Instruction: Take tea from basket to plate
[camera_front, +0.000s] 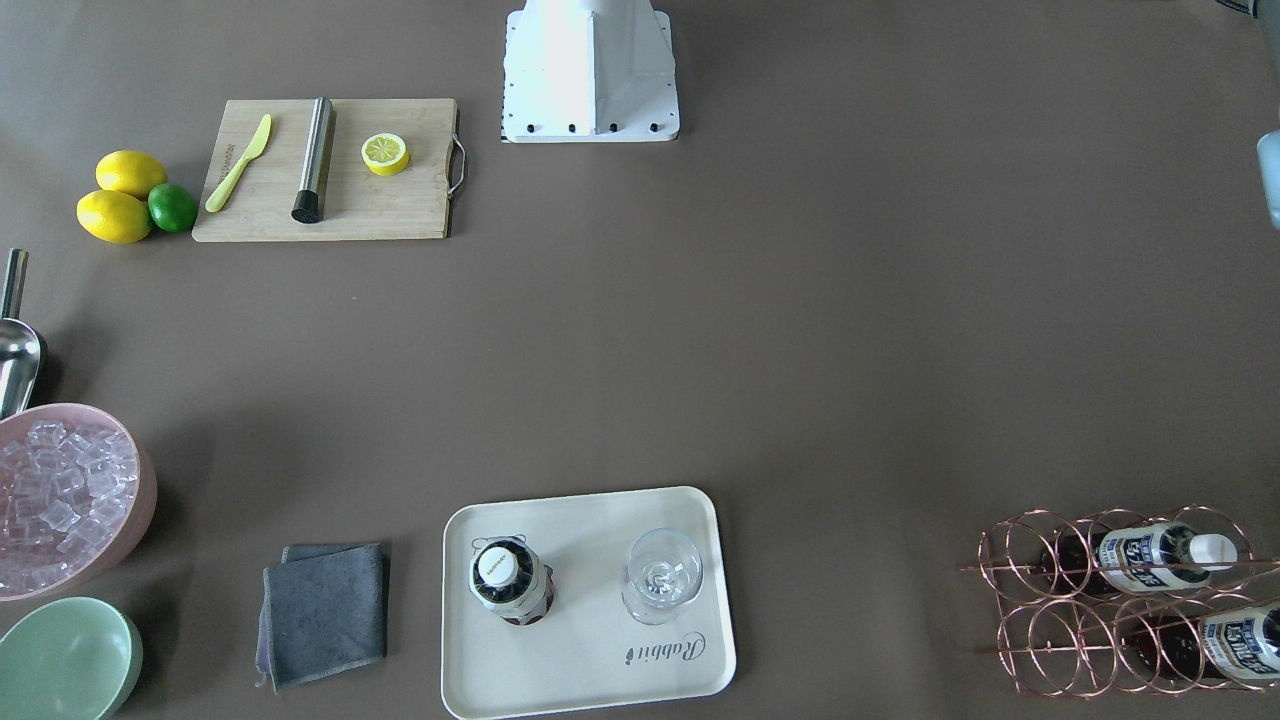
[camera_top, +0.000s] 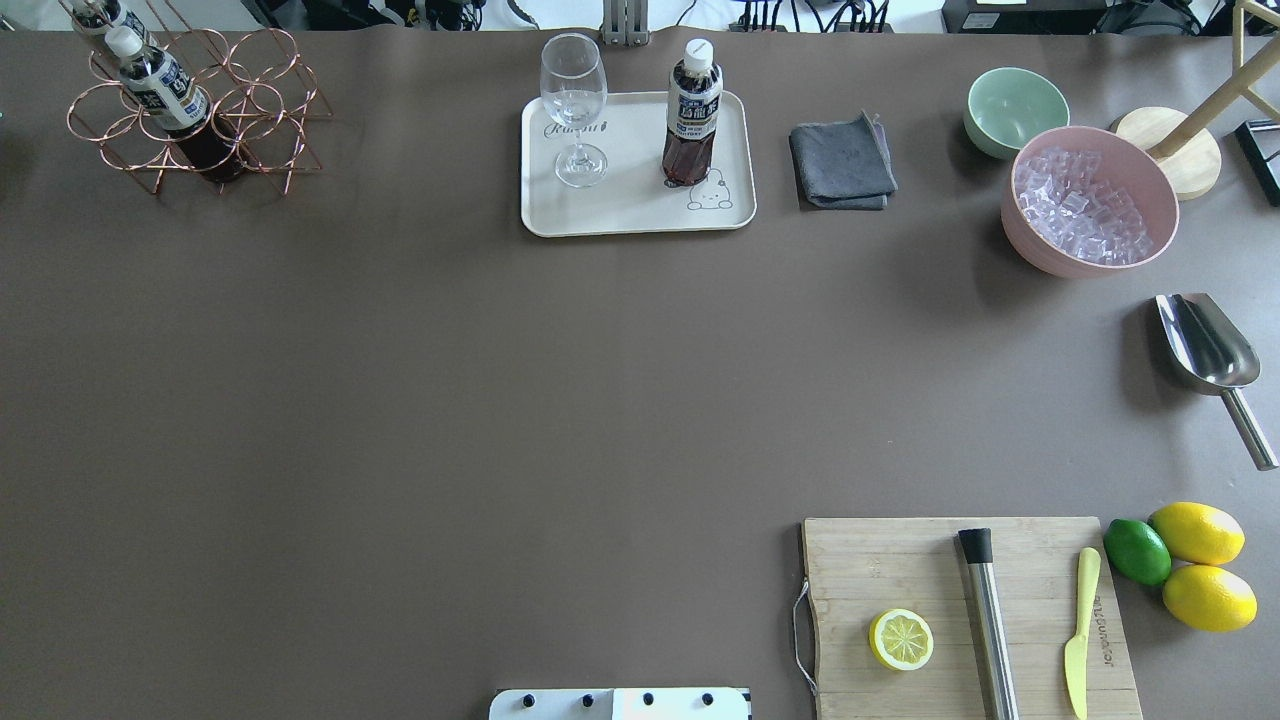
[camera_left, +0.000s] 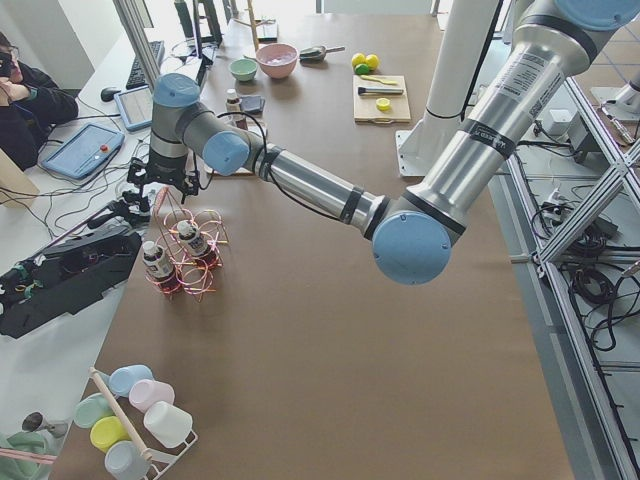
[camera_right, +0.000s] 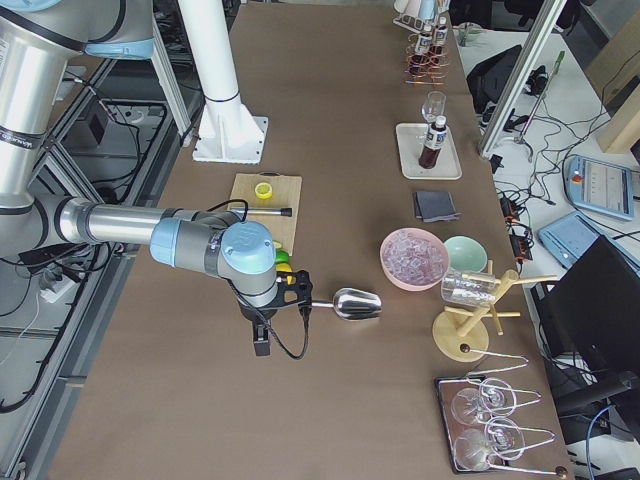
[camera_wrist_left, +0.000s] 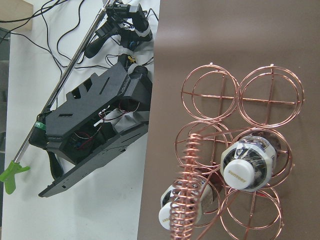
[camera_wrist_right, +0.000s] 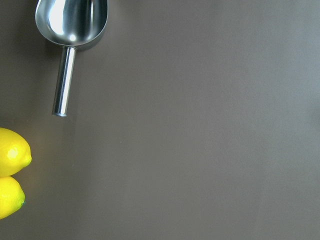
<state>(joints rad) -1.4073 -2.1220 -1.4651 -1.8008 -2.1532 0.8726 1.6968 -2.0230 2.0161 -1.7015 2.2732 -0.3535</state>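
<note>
While upright on the plate (camera_top: 630, 210) beside a glass (camera_top: 575, 110), one tea (camera_top: 692, 125); left hand (camera_left: 163, 192), right hand (camera_right: 262, 340): open.

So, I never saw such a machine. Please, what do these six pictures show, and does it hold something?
It is a robot with two arms at a brown table. Two pictures look down on the table, one from behind the robot, one from across it. Two look along it from its ends, and two come from cameras on the wrists. One tea bottle stands upright on the cream plate beside a wine glass. Two more bottles sit in the copper wire basket. There are also a pink bowl of ice, a green bowl, a grey cloth, a metal scoop and a cutting board with a half lemon. The left gripper hangs over the basket, the right gripper near the scoop. I see nothing held; both grippers are open.
</note>
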